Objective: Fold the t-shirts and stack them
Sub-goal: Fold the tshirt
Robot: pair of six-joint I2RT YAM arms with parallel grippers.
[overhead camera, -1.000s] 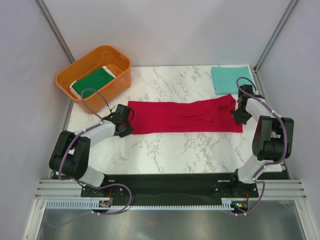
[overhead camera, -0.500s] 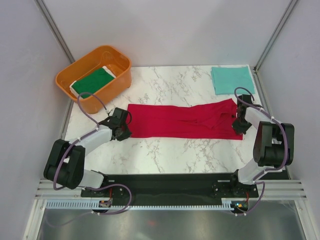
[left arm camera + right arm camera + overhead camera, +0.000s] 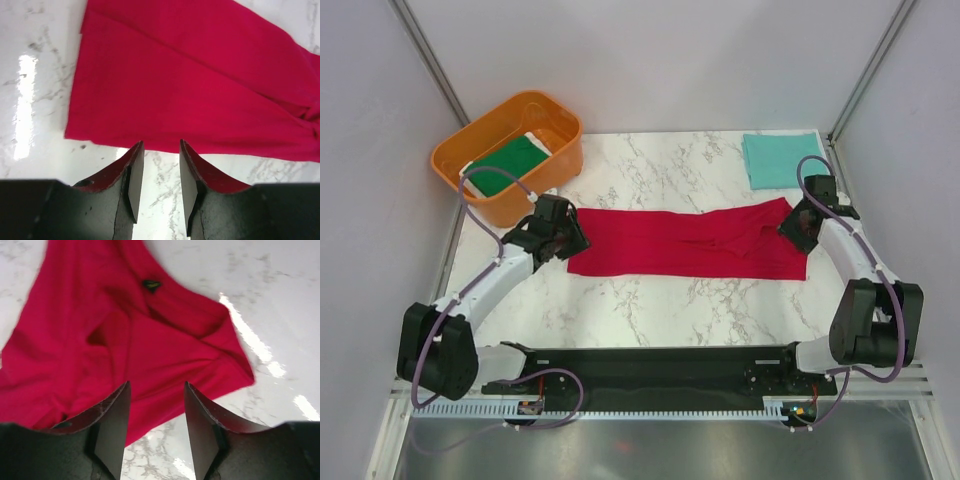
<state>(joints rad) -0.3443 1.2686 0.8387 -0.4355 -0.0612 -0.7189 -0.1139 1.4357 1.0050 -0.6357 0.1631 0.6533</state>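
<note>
**Red t-shirt** [image 3: 685, 243]: a long folded band lying flat across the table [image 3: 650, 300] centre, from 9 to 3 o'clock. Left gripper [image 3: 160, 145] at its 9 o'clock end and right gripper [image 3: 156, 386] at 3 o'clock are both part-open and empty. Step judged: lengthwise fold laid. Next: grip one end and fold crosswise.

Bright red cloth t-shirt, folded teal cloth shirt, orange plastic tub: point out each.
Bright red cloth t-shirt [image 3: 670, 245], top external view, middle of its body.
Folded teal cloth shirt [image 3: 782, 158], top external view, its centre.
Orange plastic tub [image 3: 566, 158], top external view, outer right wall.
</note>
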